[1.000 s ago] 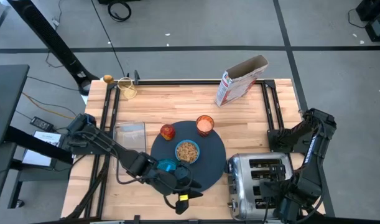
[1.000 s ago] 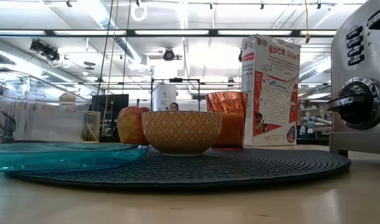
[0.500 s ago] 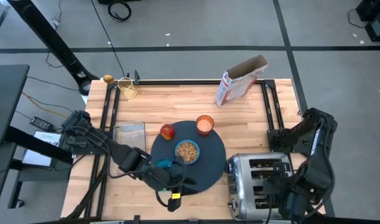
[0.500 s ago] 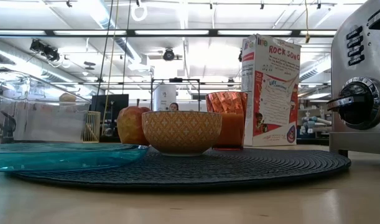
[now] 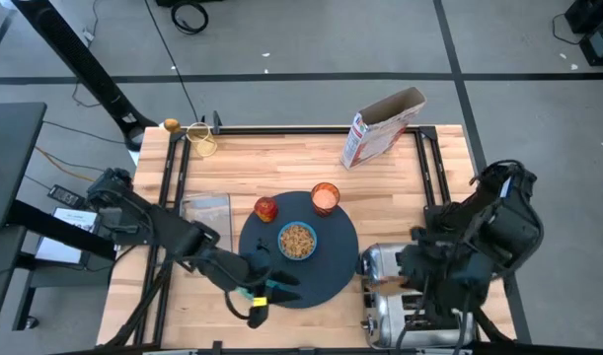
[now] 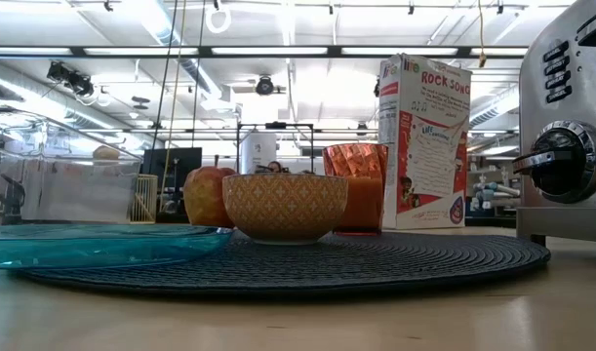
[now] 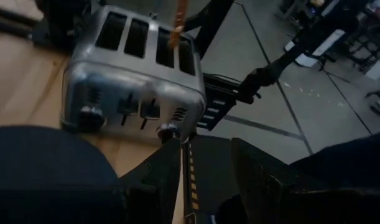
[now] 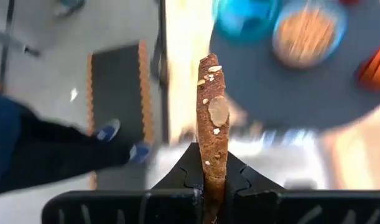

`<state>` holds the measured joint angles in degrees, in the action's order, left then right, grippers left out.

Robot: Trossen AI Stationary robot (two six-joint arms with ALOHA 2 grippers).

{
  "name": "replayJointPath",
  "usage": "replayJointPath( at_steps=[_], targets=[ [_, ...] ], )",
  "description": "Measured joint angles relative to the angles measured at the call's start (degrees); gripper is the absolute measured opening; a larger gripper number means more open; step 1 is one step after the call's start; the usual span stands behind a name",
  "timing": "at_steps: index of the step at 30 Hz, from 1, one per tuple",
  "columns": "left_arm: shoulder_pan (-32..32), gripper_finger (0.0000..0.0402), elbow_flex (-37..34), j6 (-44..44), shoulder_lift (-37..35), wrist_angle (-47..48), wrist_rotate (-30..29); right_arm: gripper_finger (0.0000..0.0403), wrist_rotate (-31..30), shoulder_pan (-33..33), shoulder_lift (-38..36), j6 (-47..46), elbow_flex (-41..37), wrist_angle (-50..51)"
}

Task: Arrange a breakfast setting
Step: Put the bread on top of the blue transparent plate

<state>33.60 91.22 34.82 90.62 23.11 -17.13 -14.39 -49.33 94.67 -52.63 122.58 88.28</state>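
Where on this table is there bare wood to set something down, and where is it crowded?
Free: the wide strip of table between the cereal box and the small items at the far left corner; also the wood between the mat and the right rail, behind the toaster. Crowded: the mat, with apple, cup, bowl and the left gripper over the plate.

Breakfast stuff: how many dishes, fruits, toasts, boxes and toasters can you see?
Dishes: 3 (small blue bowl, teal plate, orange translucent cup)
Fruit: 1 (red-orange apple)
Toast: 1 (seeded toast slice, in right gripper)
Boxes: 1 (white cereal box)
Toasters: 1 (chrome four-slot toaster)
Total: 7
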Motion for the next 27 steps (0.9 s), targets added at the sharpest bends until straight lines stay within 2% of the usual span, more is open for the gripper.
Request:
replayJointPath(
  at_steps=[6, 12, 18, 24, 27],
  targets=[
    [0.2, 0.0149, 0.0, -2.9, -6.2, 4.6, 0.0, 0.0013, -9.7, 3.8, 0.2, 19.8, -0.8, -9.8],
    [0.1, 0.0149, 0.0, -5.6, -11.6, 9.5, -5.5, 0.0013, -15.9, 6.0, 2.3, 38.1, -4.3, -20.5],
    [0.0, 0.0149, 0.0, -6.6, -14.2, 14.3, -13.6, 0.0013, -16.2, 7.6, 8.1, 60.9, -8.9, -33.3],
    [0.9, 0.0149, 0.0, -1.0, -14.1, 23.1, -14.2, 0.0013, -16.3, 8.7, 17.4, 78.0, -9.9, -42.6],
    [1.6, 0.0149, 0.0, 1.2, -14.0, 26.1, -14.1, 0.0013, -17.5, 9.4, 21.6, 83.3, -9.9, -46.7]
  ],
)
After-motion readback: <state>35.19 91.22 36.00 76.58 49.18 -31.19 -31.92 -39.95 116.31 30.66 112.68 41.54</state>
